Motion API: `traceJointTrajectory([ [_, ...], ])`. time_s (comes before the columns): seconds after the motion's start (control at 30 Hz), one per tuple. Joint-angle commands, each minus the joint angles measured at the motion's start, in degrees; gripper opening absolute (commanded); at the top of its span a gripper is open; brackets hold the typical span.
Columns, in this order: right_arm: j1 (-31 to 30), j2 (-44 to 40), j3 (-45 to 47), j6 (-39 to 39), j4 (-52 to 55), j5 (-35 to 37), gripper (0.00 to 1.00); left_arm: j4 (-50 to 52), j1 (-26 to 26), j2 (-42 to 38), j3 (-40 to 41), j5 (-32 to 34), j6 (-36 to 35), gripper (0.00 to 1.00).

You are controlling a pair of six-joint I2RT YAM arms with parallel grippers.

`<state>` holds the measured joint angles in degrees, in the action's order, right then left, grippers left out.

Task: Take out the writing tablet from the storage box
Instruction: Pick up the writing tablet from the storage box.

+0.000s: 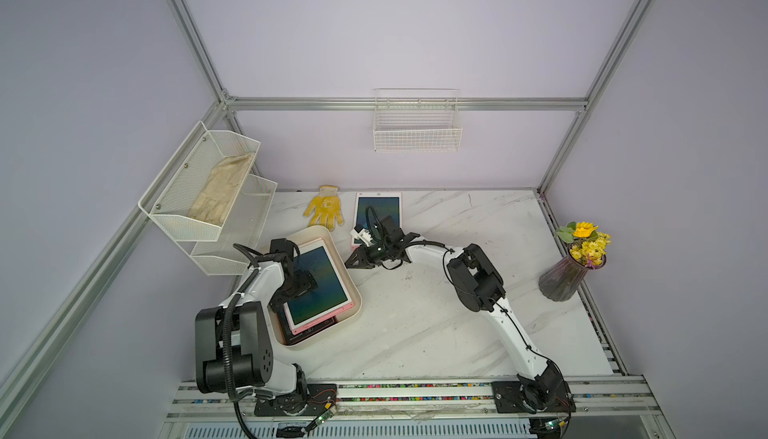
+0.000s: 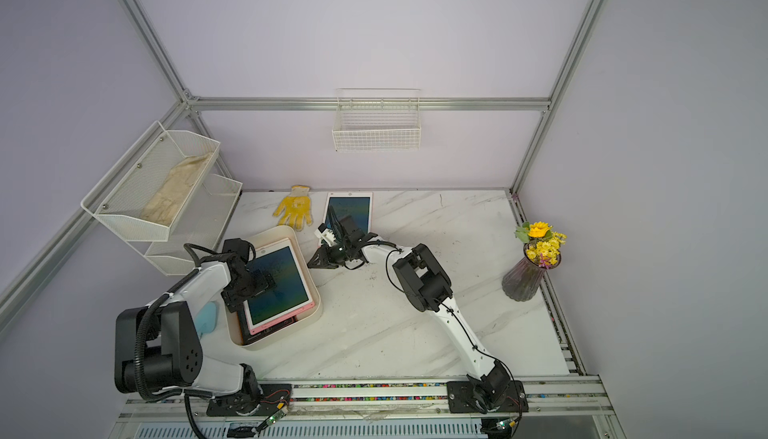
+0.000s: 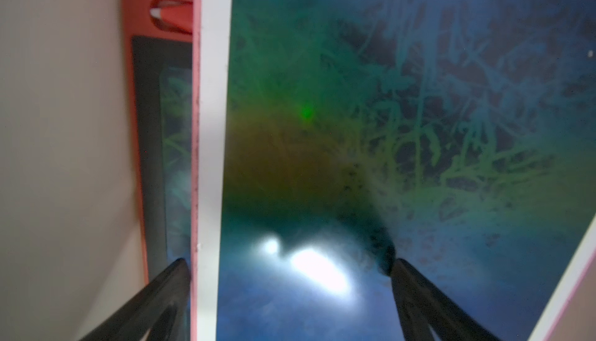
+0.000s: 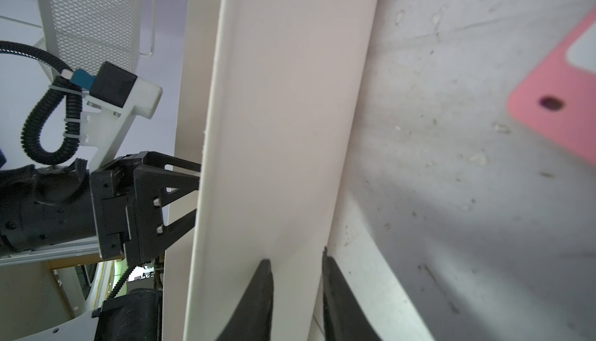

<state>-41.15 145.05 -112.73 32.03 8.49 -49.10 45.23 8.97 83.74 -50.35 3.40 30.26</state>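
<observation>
left gripper [image 3: 288, 262] is being held wide open inside the box [image 1: 322, 337], with one finger beside the long edge of the tablet [image 1: 324, 291] and the other over its screen. the tablet is lying on top of a red tablet [image 3: 142, 16] in the box. the right gripper is at the outside of the box's wall. a second tablet [image 1: 388, 208] and a glove [image 1: 325, 210] are lying on the table [image 1: 415, 324] beyond.

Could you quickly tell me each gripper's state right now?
Left gripper: open over the top tablet.
Right gripper: partly closed at the outside of the storage box wall.
</observation>
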Motion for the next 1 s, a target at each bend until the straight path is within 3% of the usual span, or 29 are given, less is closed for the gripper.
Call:
traceJointTrajectory([
  [0.0, -1.0, 0.4, -2.0, -1.1, -1.5, -2.6, 0.3, -0.6, 0.1, -1.2, -1.0, -0.9, -0.7, 0.95],
  [0.73, -1.0, 0.7, -2.3, -0.8, -1.8, -3.2, 0.29, -2.3, -0.8, -4.7, -1.1, -5.0, -0.6, 0.94],
  [0.97, -1.0, 0.3, -1.7, -0.8, -1.9, -3.0, 0.29, -0.1, -0.8, -4.4, -1.0, -2.2, -1.6, 0.94],
])
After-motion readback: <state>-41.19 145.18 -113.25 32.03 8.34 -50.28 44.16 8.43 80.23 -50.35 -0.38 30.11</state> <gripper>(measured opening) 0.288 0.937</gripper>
